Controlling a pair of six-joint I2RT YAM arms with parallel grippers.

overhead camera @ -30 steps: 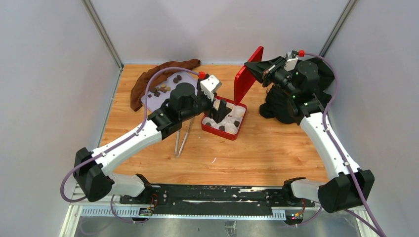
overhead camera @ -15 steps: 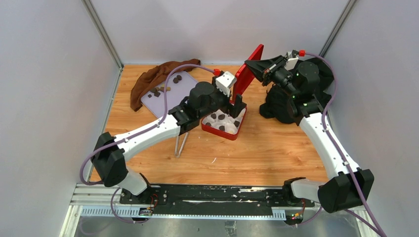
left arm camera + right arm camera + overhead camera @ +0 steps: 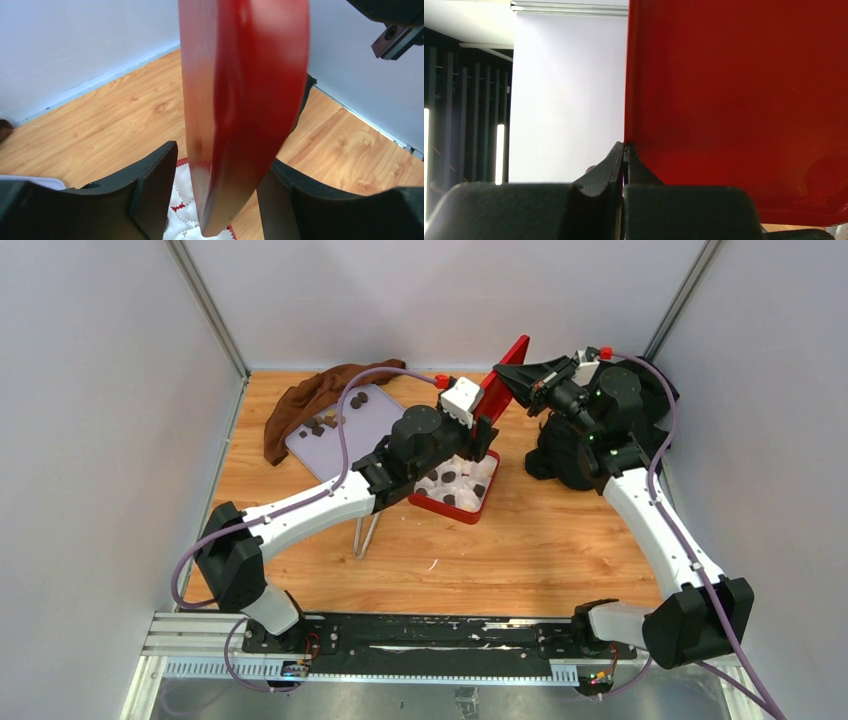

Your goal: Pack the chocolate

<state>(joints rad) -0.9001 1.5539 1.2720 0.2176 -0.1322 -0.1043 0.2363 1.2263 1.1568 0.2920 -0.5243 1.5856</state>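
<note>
The chocolate shows as dark pieces (image 3: 449,478) sitting in white paper cups inside the red box (image 3: 440,505), and as more pieces (image 3: 322,424) on a lavender board. The box's red lid (image 3: 503,382) stands upright above the box's far side. My right gripper (image 3: 515,373) is shut on the lid's upper edge (image 3: 734,100), fingertips pinched together (image 3: 624,146). My left gripper (image 3: 482,436) straddles the lid's lower edge (image 3: 240,110). Its jaws (image 3: 222,155) are partly closed, with a gap still showing between the left finger (image 3: 155,180) and the lid.
A brown cloth (image 3: 312,398) lies at the back left, partly under the lavender board (image 3: 350,430). Metal tongs (image 3: 368,525) lie on the wooden table in front of the box. Grey walls enclose the table on three sides.
My left arm has swung from over the box toward the back right, up to the lid. Its jaws have narrowed around the lid's lower edge. The right arm has barely moved.
</note>
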